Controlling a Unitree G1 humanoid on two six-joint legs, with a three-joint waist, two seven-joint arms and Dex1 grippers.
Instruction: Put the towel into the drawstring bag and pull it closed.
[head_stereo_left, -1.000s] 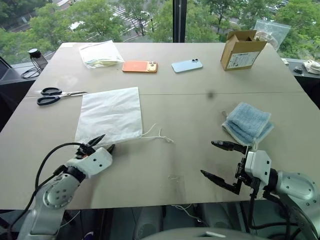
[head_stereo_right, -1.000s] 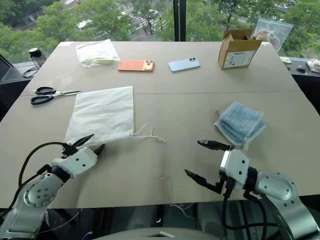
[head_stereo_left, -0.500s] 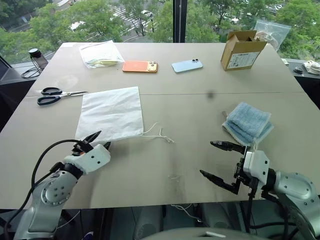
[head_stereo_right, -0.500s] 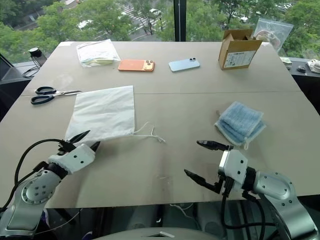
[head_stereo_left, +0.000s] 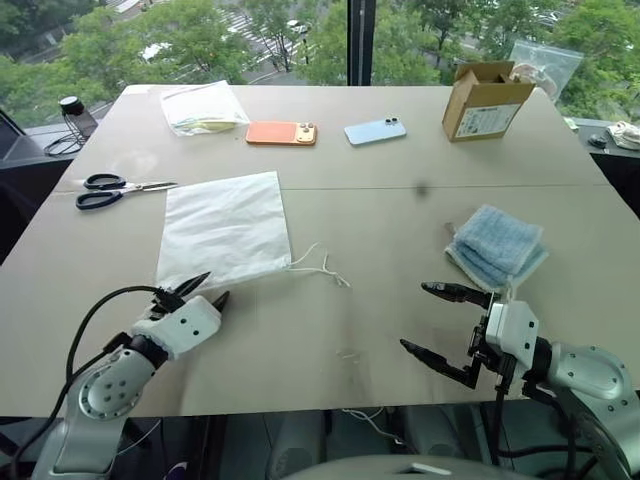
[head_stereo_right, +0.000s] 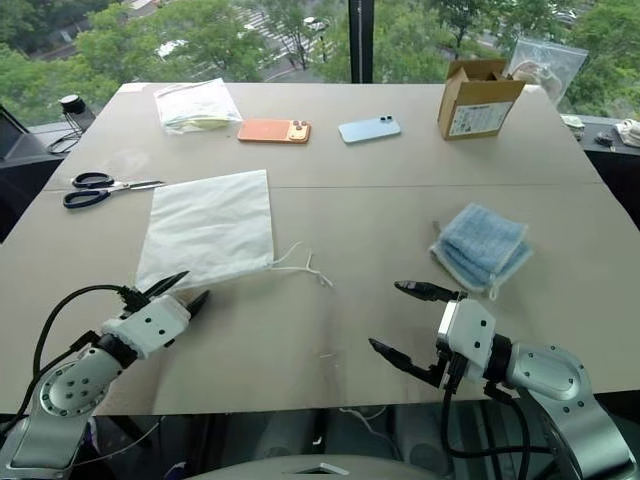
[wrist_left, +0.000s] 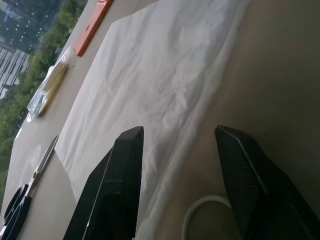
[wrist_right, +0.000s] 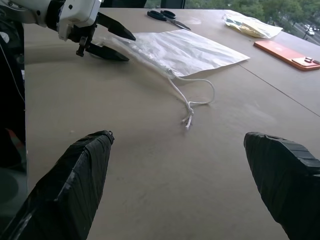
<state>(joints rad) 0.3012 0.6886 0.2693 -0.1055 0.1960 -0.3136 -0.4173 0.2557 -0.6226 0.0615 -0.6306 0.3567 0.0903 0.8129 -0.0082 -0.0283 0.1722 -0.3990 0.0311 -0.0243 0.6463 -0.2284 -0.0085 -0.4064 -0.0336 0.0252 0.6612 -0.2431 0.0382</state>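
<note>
- Lying flat on the table (head_stereo_left: 400, 230), the drawstring bag (head_stereo_left: 224, 228) is reached by the left gripper (head_stereo_left: 199, 290), fingers parted at its near edge.
- The right gripper (head_stereo_left: 437, 320) is spread wide (empty) near the towel (head_stereo_left: 497, 246).

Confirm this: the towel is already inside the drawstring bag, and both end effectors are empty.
Wrong on the towel: the left eye view shows it lying folded on the table, well apart from the flat drawstring bag. Both end effectors, left and right, are indeed empty.

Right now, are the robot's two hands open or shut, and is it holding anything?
Left gripper: open, holding nothing, at the bag's near edge.
Right gripper: wide open, holding nothing.
</note>
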